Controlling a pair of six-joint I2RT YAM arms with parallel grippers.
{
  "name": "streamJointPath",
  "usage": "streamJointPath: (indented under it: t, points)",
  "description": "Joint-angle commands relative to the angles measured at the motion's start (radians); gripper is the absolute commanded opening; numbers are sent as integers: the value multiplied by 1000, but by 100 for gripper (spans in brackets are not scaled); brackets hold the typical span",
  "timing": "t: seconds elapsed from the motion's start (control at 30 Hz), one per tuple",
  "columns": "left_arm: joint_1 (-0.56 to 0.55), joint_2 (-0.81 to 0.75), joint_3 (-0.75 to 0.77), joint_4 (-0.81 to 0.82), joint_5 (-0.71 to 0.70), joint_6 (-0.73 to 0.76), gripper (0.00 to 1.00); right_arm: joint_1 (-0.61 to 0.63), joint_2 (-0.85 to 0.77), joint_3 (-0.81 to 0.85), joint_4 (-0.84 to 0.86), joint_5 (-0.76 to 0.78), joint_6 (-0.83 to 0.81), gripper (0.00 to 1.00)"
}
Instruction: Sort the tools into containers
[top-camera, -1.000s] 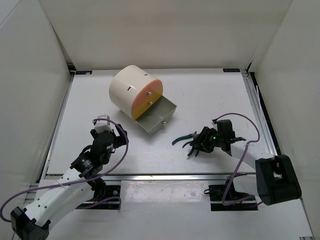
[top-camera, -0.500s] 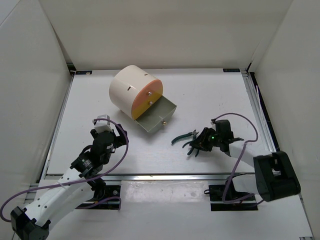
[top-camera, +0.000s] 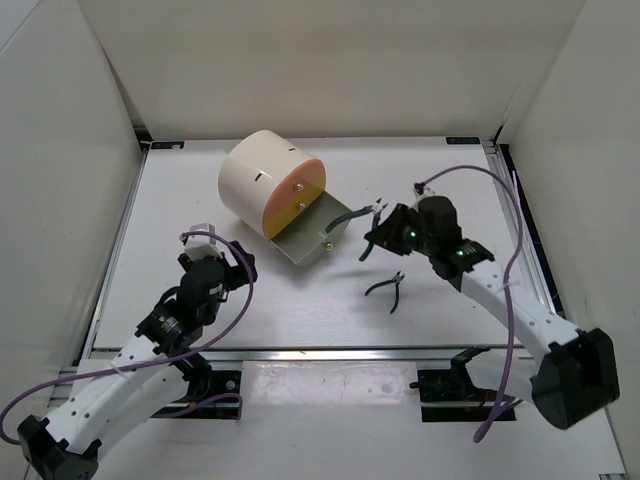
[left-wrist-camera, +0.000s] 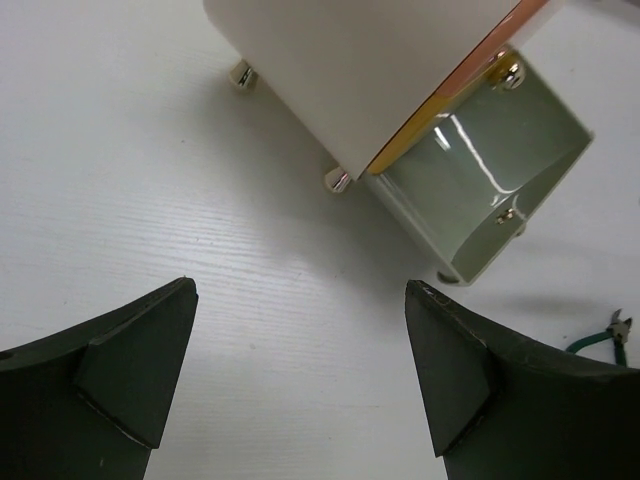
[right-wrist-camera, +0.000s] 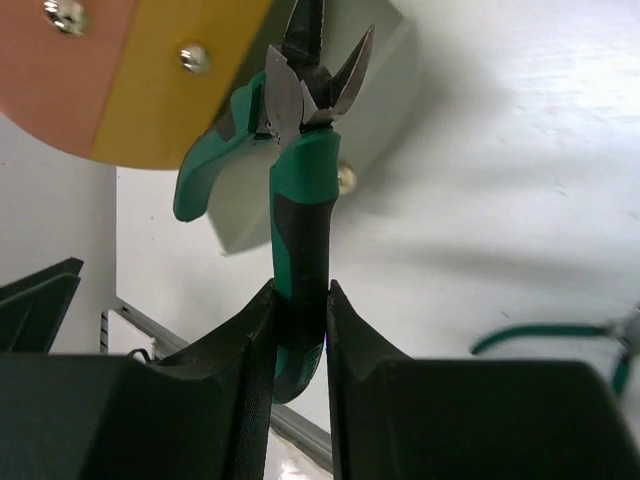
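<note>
Right now it's the carry step: right end effector (top-camera: 384, 229) is clamped narrow on one handle of the green-handled cutters (right-wrist-camera: 300, 200). The other handle is splayed free, and the blades point away from the open drawer (top-camera: 303, 243). In the top view the tool sits just off the drawer's 3 o'clock corner, apparently lifted off the desk (top-camera: 450, 180) and not yet over the tray. The drawer is pulled out of the cream drum cabinet (top-camera: 262, 172) toward 5 o'clock, around 11 o'clock of desk centre. A second pair of pliers (top-camera: 386, 288) lies on the desk at 6 o'clock of the right end effector, well apart from the drawer. Left end effector (left-wrist-camera: 300, 300) is spread wide, holds nothing, and hovers at 7 o'clock of the drum. Next move, as I read it: shift toward 9 o'clock until head and both handles are inside the walls, lower, then release. With a one-handle grip the loose handle could snag the drawer wall.
</note>
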Motion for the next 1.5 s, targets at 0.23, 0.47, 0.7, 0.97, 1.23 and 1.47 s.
streamJointPath:
  t: [0.23, 0.47, 0.7, 0.97, 1.23, 1.47]
  points:
    - [5, 31, 152, 8, -30, 15, 97, 144, 386, 423, -152, 147, -10, 0]
    - [5, 7, 166, 5, -46, 23, 97, 174, 515, 601, -276, 153, 10, 0]
    - [7, 7, 167, 14, -43, 23, 97, 188, 656, 760, -391, 159, 28, 0]
    - [5, -5, 175, 14, -55, 38, 98, 199, 755, 852, -473, 163, 59, 0]
    - [5, -9, 169, 14, -53, 37, 98, 217, 761, 834, -398, 219, 102, 0]
    - [7, -12, 163, 14, -47, 31, 98, 224, 840, 908, -395, 237, 154, 0]
